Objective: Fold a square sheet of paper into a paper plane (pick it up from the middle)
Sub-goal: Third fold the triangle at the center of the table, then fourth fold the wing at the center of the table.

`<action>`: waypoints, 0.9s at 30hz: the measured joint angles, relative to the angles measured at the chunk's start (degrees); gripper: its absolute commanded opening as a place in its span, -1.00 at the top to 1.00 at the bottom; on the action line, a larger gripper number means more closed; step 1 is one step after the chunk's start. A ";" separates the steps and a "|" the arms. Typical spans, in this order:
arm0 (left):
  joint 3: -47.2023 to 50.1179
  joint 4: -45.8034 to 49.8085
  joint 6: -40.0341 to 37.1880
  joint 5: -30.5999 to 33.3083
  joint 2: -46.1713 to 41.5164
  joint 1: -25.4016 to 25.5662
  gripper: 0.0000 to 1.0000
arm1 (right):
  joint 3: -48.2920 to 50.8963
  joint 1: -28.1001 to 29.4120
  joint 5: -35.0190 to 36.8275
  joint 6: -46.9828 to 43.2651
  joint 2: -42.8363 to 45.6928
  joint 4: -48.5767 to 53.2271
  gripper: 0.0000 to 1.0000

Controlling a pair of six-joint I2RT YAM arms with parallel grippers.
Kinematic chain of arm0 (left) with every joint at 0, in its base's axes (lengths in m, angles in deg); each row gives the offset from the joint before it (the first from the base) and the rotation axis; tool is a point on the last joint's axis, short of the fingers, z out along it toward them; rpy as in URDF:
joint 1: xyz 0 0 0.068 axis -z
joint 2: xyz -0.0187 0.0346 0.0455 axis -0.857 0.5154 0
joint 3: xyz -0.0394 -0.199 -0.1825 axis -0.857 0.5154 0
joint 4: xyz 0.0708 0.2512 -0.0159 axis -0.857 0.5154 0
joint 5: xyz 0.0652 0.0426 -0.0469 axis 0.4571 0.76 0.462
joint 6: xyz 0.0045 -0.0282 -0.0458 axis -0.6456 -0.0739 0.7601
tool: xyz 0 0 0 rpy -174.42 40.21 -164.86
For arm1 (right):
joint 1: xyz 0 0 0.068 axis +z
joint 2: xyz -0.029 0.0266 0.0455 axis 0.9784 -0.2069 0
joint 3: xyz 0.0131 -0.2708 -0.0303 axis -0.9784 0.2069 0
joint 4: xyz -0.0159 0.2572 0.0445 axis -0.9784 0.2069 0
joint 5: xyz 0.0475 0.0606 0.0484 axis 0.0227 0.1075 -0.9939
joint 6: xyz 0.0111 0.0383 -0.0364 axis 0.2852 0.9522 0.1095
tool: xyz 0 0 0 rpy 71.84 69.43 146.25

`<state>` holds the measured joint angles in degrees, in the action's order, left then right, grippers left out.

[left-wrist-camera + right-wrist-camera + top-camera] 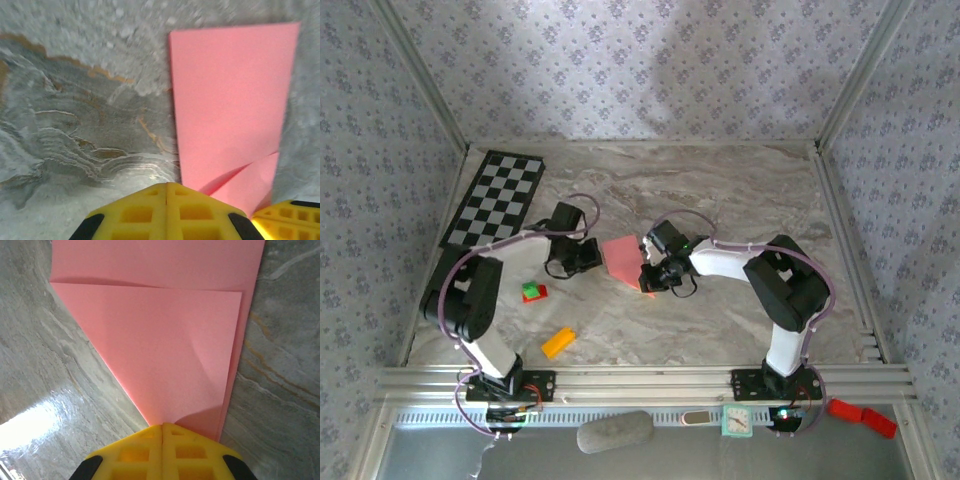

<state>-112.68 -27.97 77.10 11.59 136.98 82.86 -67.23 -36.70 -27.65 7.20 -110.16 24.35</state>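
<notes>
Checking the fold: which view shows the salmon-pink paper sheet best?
Right wrist: the salmon-pink paper sheet sits close, folded triangular flap clear. Left wrist shows it with a flap corner; top external, a small patch.

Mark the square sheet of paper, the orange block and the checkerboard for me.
square sheet of paper [620,254], top view, middle of its pink face.
orange block [558,342], top view, centre of its top.
checkerboard [496,198], top view, middle of the board.
</notes>
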 measured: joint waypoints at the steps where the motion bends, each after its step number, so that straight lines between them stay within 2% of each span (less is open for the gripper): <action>1: 0.04 -0.11 0.57 -0.04 -1.22 0.02 0.75 | 0.02 0.00 -0.15 0.39 0.17 0.15 0.93; 7: 5.62 -5.44 7.54 -1.53 -8.28 0.04 0.47 | 0.04 0.02 -0.37 3.17 4.94 -1.03 0.63; 14: 13.40 -13.05 16.92 -5.38 -9.60 0.98 0.20 | 0.00 0.04 1.09 4.20 7.65 -3.98 0.59; 27: 14.78 -24.57 24.81 -10.84 -2.99 3.26 0.04 | -0.76 0.02 5.18 4.55 1.44 -2.69 0.45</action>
<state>-97.90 -52.54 101.90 0.75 133.98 86.11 -68.00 -36.67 -22.47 11.75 -108.72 21.67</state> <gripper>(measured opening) 0.474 0.270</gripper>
